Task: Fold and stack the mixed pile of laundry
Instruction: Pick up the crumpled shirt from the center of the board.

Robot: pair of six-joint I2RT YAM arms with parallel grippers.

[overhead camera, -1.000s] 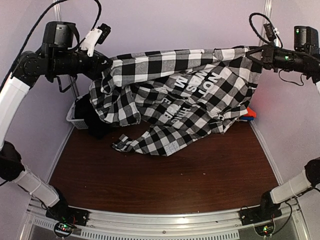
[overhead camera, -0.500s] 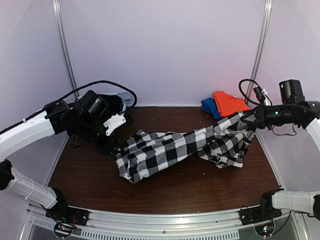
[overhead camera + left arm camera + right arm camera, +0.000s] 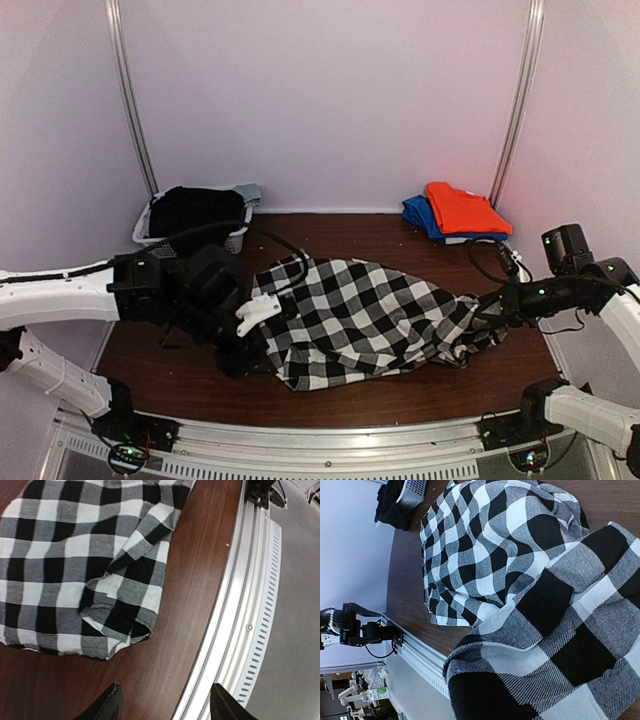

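The black-and-white checked shirt lies spread on the brown table, its right end bunched up. My left gripper is low at the shirt's left front corner; in the left wrist view it stands open over bare wood, just short of the shirt's corner. My right gripper is shut on the bunched right end, and checked cloth covers its fingers in the right wrist view. An orange-red garment lies folded at the back right. A black garment fills the basket.
A white slatted basket stands at the back left corner. A blue folded cloth lies under the orange-red one. A metal rail runs along the table's near edge, close to my left gripper. Walls and posts close in three sides.
The shirt was held up stretched between both grippers, then came down flat onto the table. My left gripper let go of its corner and opened. Both arms dropped toward the front.
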